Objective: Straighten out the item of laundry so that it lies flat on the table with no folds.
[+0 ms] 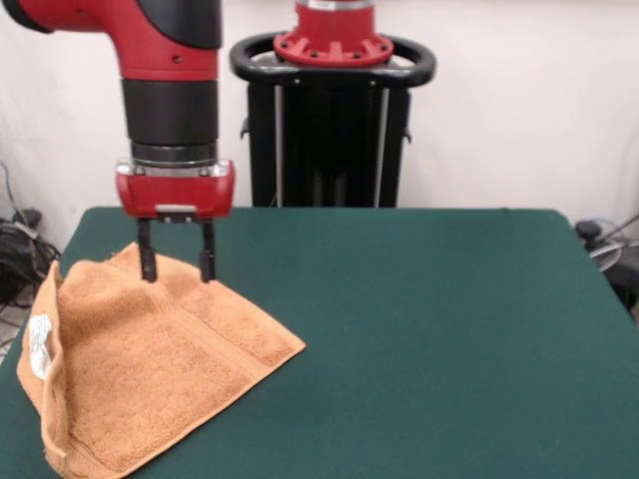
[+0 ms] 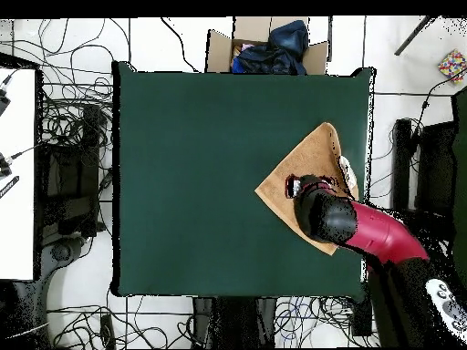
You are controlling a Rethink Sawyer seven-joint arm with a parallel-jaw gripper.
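The towel lies rumpled midway along one side of the bench, one hemmed side curled up and over so its white label faces outward, the rest spreading in a rough diamond toward the bench's middle. In the overhead view the cloth sits hard against the bench's edge, and part of it is hidden under the arm.

The tool stands upright over the towel's middle, toward the corner nearest the open green, its two black fingers parted as wide as they go and their tips pointing down. They are open, with nothing clamped between them (whether the tips already press into the terry cannot be told from here).

The step in hand looks like moving the open tool over the towel. To take hold well, the tool probably needs to close on a single layer close to the hem, not on a bunched ridge, which would drag a crease along with it. A low pull away from the folded side, toward the open green, would likely draw the curled edge down and flat. Lifting high risks the cloth doubling back on itself, and pulling toward the near edge could slide it off the bench.
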